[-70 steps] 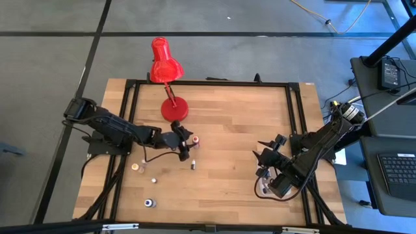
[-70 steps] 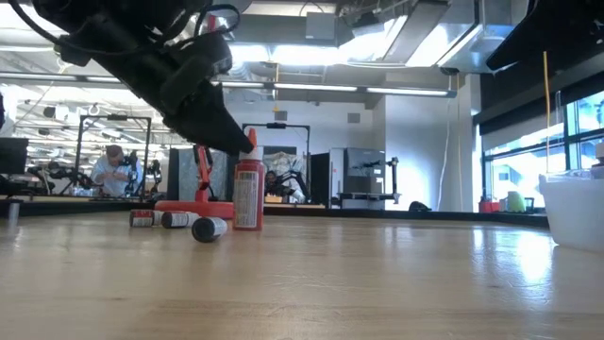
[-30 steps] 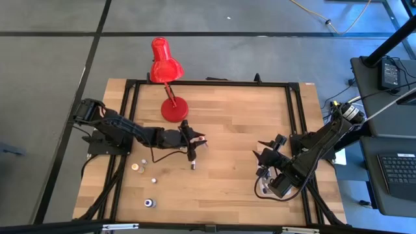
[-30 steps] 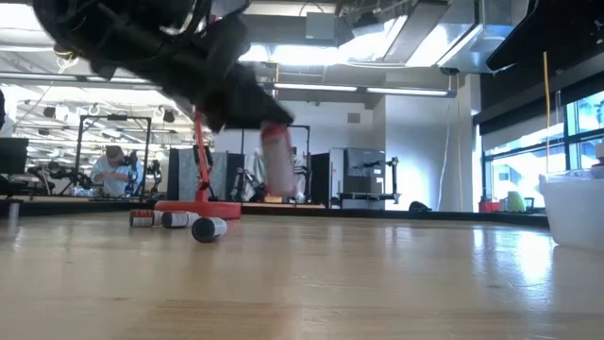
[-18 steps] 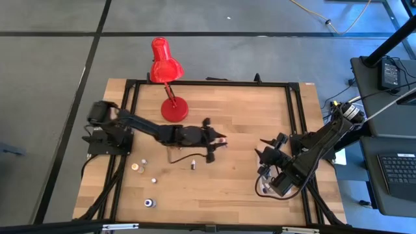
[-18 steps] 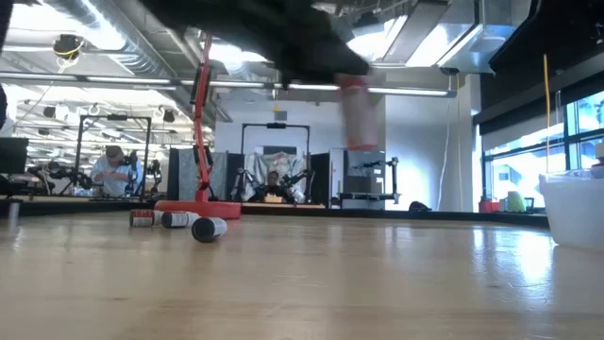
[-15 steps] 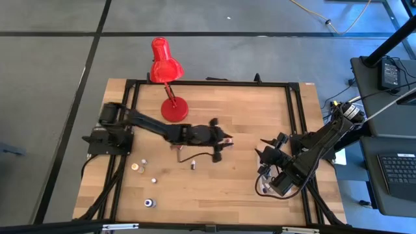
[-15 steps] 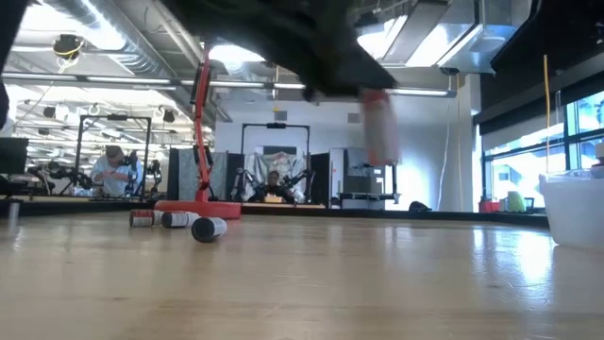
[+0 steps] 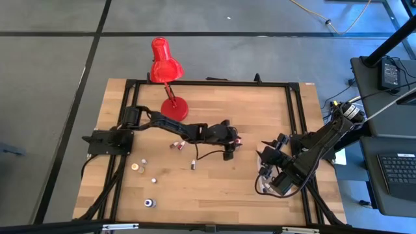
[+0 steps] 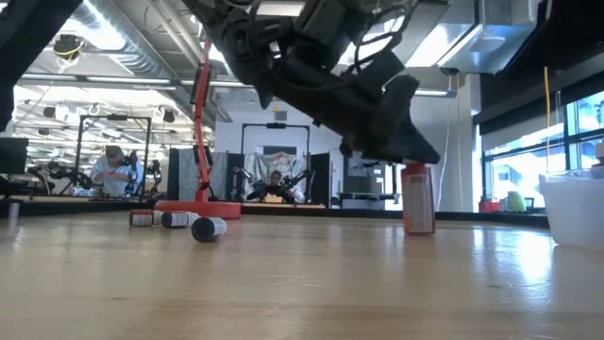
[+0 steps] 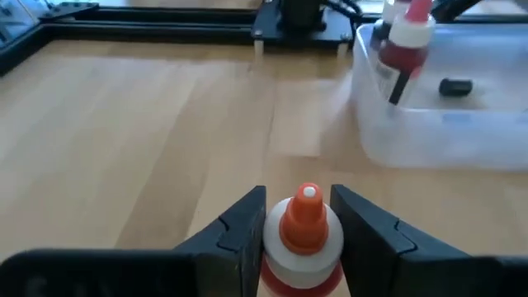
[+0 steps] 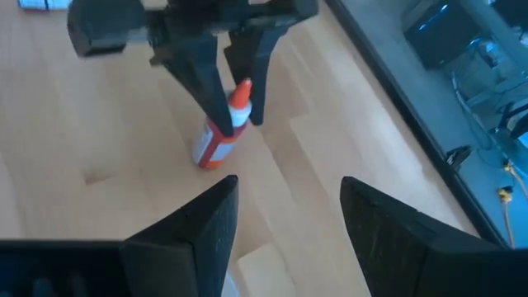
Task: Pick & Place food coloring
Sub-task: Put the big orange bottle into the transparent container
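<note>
A small food coloring bottle (image 10: 418,203) with a red body, white collar and orange tip stands upright near the table's middle right, under my left gripper (image 10: 415,156), which is shut on it. My right gripper (image 12: 289,223) hovers open a little right of it (image 9: 268,156), looking down on the bottle (image 12: 216,140). Several more small bottles (image 9: 193,165) lie or stand on the wood at the near left. A clear tub (image 11: 445,115) holding another red bottle (image 11: 404,45) sits just beyond the held one. My left gripper pinches the bottle's white collar (image 11: 285,252), just below the orange tip, between its two fingers (image 11: 243,235). The fingers slant down from the table's left. The bottle hangs upright with its base at the tabletop (image 10: 418,232); whether it rests there, I cannot tell.
A red desk lamp (image 9: 170,78) stands on its round base (image 9: 174,110) at the far left. One red bottle (image 9: 175,145) lies beneath my left arm. The tub (image 10: 574,208) is at the near right, under my right arm. Bare wood lies between.
My left gripper has carried the bottle, lifted clear, toward the table's right edge, then come down with it. The bottle now stands upright at table level near my right gripper. The fingers have closed on it.
</note>
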### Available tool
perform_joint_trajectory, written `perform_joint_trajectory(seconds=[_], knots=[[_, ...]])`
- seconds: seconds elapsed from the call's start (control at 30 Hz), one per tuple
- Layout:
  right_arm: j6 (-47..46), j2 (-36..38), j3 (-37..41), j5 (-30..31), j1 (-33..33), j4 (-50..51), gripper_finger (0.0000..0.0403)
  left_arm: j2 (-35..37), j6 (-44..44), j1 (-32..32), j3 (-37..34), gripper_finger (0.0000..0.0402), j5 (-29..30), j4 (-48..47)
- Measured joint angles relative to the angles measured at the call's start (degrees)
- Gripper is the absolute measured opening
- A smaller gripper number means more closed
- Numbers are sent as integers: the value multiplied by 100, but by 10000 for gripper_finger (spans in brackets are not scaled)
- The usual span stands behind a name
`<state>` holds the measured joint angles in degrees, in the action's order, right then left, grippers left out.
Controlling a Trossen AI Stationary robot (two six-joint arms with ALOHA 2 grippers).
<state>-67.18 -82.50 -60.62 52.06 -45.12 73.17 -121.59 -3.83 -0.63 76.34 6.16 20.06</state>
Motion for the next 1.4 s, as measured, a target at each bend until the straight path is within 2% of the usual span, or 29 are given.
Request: perform_joint_trajectory(seconds=[0.17,0.57,0.77,0.83,0.93,1.1,1.23,1.3,1.4], knots=[[-4,0,0,-311,0,-2,216,-23,-92,20,2,132,-134,33],[-4,0,0,-324,0,-5,216,-23,-95,8,2,144,-134,51],[-12,0,0,-375,4,-12,216,9,103,-38,2,189,-131,114],[-161,22,-2,-604,71,-17,216,133,352,-46,2,206,-123,-117],[-273,149,-75,-1146,279,2,216,577,591,-48,1,222,-118,-989],[368,441,-213,-1901,918,-217,216,1359,397,-46,7,230,-72,-2688],[1977,670,-234,-2920,1702,-983,216,1759,111,-198,-9,229,53,-3841],[2791,720,-236,-3329,2066,-1562,216,1885,-37,-349,-233,227,276,-3708],[3681,728,-236,-3860,2562,-2417,216,2192,-234,-594,-932,226,568,-3074]])
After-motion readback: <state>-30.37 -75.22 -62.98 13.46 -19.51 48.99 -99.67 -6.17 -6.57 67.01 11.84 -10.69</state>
